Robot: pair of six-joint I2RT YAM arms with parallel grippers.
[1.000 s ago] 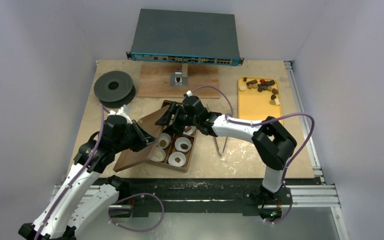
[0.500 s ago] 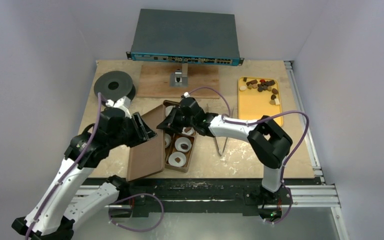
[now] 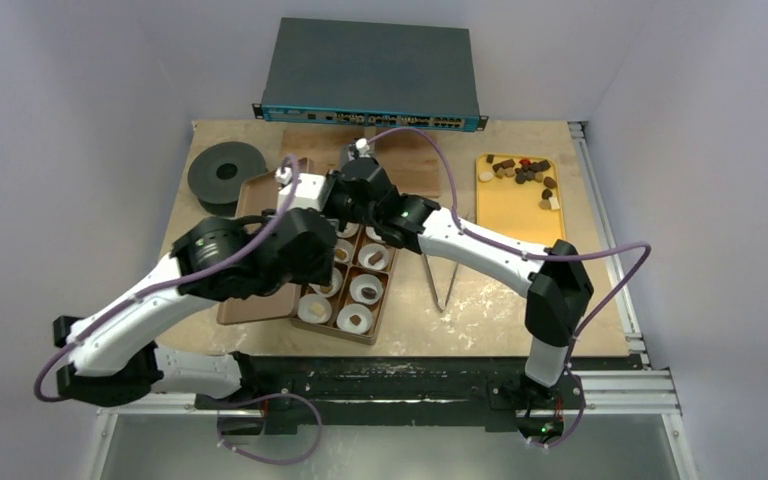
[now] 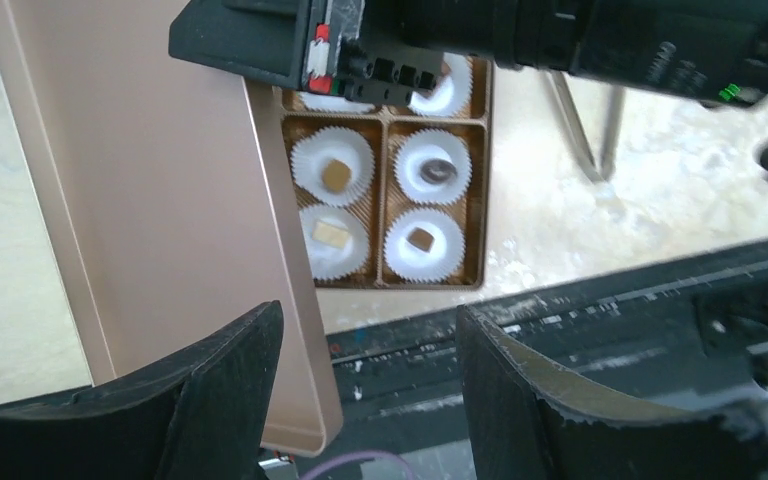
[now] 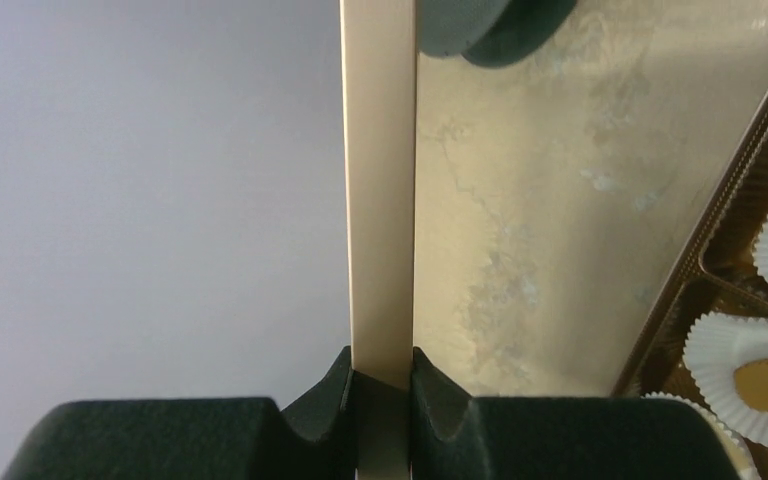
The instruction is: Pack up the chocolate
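Chocolate rows (image 4: 336, 175) run near-to-far; right tool (image 5: 381, 375) pinches lid (image 5: 380, 200).

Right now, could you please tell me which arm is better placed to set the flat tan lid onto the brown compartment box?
Right, probably. The right gripper has its jaws shut on the edge of the flat tan lid, beside the brown compartment box; the left gripper hangs open, holding nothing.

Chocolate (image 4: 336, 175) in box (image 4: 382, 200), right of lid (image 4: 150, 180)
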